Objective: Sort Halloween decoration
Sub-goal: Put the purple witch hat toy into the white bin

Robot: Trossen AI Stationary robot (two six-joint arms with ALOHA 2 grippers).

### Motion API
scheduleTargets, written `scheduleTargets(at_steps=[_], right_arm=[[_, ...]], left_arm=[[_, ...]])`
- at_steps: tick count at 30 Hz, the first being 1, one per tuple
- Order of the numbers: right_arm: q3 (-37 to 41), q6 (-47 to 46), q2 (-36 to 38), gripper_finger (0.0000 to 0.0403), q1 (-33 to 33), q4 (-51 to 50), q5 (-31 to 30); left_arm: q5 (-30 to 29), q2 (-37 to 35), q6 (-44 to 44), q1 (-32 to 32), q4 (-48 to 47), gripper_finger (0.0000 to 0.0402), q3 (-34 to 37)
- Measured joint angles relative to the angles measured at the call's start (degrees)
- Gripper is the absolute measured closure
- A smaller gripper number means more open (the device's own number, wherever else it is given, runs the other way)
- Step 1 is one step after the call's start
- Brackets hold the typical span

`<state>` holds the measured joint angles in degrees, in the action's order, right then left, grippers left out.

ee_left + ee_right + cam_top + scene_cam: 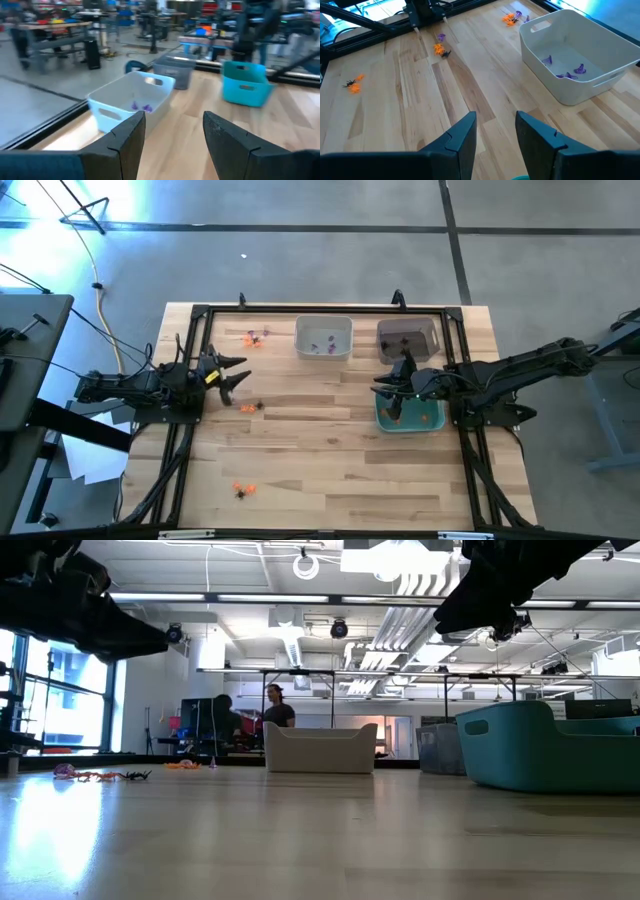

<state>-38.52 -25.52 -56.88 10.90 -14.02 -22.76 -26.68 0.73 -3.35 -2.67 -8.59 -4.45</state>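
— Where do things stand, taking the white bin (324, 338) as your mark?

— My right gripper (388, 387) hangs over the teal bin (410, 418) just beside it, fingers parted and empty. My left gripper (236, 376) hovers farther off, half open, empty too. Some purple trinkets (568, 73) lie inside; loose orange and black trinkets (250, 407) sit apart on the table (330, 480).

— The risk?

— They're tiny and clustered; I'd likely pinch two colours together, or flick one away.

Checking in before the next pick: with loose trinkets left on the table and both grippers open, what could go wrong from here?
The trinkets near the left gripper mix orange and black; one pinch might grab both. The right gripper hangs over the teal bin, so a low move could catch its rim.
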Motion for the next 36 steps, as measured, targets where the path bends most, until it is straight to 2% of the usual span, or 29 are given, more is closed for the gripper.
scheduleTargets(at_steps=[5,10,14,17,21,26,31,36], right_arm=[[0.0,0.0,-0.01,0.0269,-0.01,-0.01,0.0],[0.0,0.0,0.0,0.0269,-0.01,0.0,0.0],[0.0,0.0,-0.01,0.0269,-0.02,-0.01,0.0],[0.0,0.0,0.0,0.0269,-0.02,-0.02,0.0],[0.0,0.0,-0.01,0.0269,-0.02,-0.02,0.0],[0.0,-0.01,-0.02,0.0269,-0.01,-0.04,0.01],[0.0,0.0,-0.02,0.0269,-0.02,-0.03,0.0],[0.0,0.0,-0.01,0.0269,-0.02,-0.02,0.01]], left_arm=[[-1.17,-0.02,-0.88,0.01,-0.04,0.0216,0.0],[-6.28,-0.02,-1.62,0.04,1.02,0.0216,0.0],[-11.71,0.77,-3.69,0.19,-1.56,0.0216,-1.53],[-12.5,3.51,-3.95,1.36,-2.62,0.022,-4.07],[-13.43,11.77,-6.08,4.2,-3.73,0.0233,-8.58],[-12.93,27.83,-7.53,10.08,-5.36,0.0244,-15.74],[-8.93,42.27,-5.39,16.24,-5.21,0.0251,-23.4],[-5.5,51.1,-1.25,23.17,-4.03,0.0258,-25.68]])
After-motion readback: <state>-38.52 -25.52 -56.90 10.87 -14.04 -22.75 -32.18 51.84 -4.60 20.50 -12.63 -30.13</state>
